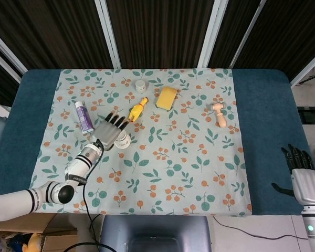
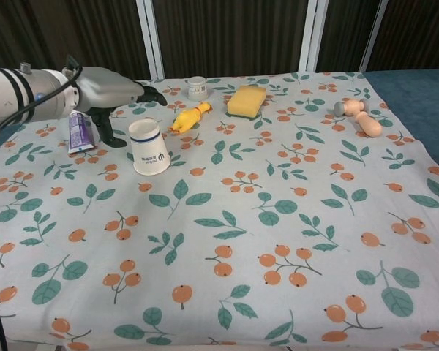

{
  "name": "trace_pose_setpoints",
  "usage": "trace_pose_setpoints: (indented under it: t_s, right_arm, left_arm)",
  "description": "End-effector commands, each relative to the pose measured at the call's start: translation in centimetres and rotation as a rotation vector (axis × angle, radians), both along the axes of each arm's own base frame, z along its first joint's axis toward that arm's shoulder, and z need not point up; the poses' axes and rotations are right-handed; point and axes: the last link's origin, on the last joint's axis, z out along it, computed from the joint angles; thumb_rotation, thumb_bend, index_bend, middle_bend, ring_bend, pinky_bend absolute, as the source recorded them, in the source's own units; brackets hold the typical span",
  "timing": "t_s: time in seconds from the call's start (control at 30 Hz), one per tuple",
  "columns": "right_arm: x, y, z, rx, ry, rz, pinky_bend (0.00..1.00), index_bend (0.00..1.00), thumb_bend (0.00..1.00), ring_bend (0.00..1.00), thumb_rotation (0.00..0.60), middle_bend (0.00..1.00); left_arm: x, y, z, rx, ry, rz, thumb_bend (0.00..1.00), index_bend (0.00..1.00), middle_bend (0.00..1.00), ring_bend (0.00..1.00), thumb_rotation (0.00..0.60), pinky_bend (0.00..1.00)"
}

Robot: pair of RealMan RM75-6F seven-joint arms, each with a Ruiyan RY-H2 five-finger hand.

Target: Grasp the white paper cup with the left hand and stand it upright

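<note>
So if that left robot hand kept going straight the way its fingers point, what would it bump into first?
Probably the yellow rubber chicken. The left robot hand hovers over the white paper cup, fingers aimed toward the chicken, though height is hard to judge.

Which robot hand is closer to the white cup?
The left hand hovers right over the white paper cup. The right hand sits far away at the table's right edge.

Head cam is looking steeply down from the near edge, taking in the whole table (image 1: 262, 105). Chest cam is sitting lower and closer, facing the far edge. Both are sharing the cloth (image 2: 278, 219).
</note>
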Motion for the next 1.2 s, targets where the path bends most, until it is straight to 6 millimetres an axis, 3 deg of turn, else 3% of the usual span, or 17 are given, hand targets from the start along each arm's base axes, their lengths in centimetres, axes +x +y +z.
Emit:
trace_pose_setpoints:
  t_s: [0.03, 0.4, 0.87, 1.07, 1.2]
  right_arm:
    - [0.0, 0.0, -0.1, 0.002, -0.002, -0.001, 0.00, 0.00, 0.01, 0.00, 0.600, 0.00]
    - [-0.5, 0.0, 0.3, -0.010, -0.005, -0.020, 0.00, 0.00, 0.01, 0.00, 0.600, 0.00]
    - [-0.9, -0.1, 0.2, -0.007, -0.010, -0.034, 0.00, 0.00, 0.01, 0.00, 0.600, 0.00]
    - [-1.0, -0.2, 0.1, -0.006, -0.011, -0.041, 0.00, 0.00, 0.01, 0.00, 0.600, 0.00]
    - [-0.9, -0.2, 0.1, -0.005, -0.010, -0.041, 0.00, 0.00, 0.01, 0.00, 0.600, 0.00]
  left_arm:
    - [0.4, 0.1, -1.1, -0.008, 0.043, -0.005, 0.31, 0.00, 0.00, 0.00, 0.600, 0.00]
    - [1.9, 0.3, -2.9, 0.050, 0.177, -0.133, 0.32, 0.01, 0.02, 0.00, 0.600, 0.00]
    - [1.2, 0.2, -3.3, 0.067, 0.268, -0.131, 0.34, 0.24, 0.23, 0.00, 0.600, 0.00]
    - [0.8, 0.2, -3.7, 0.054, 0.235, -0.121, 0.37, 0.40, 0.39, 0.03, 0.600, 0.00]
    - [1.1, 0.0, -3.4, 0.048, 0.155, -0.105, 0.38, 0.42, 0.42, 0.05, 0.600, 0.00]
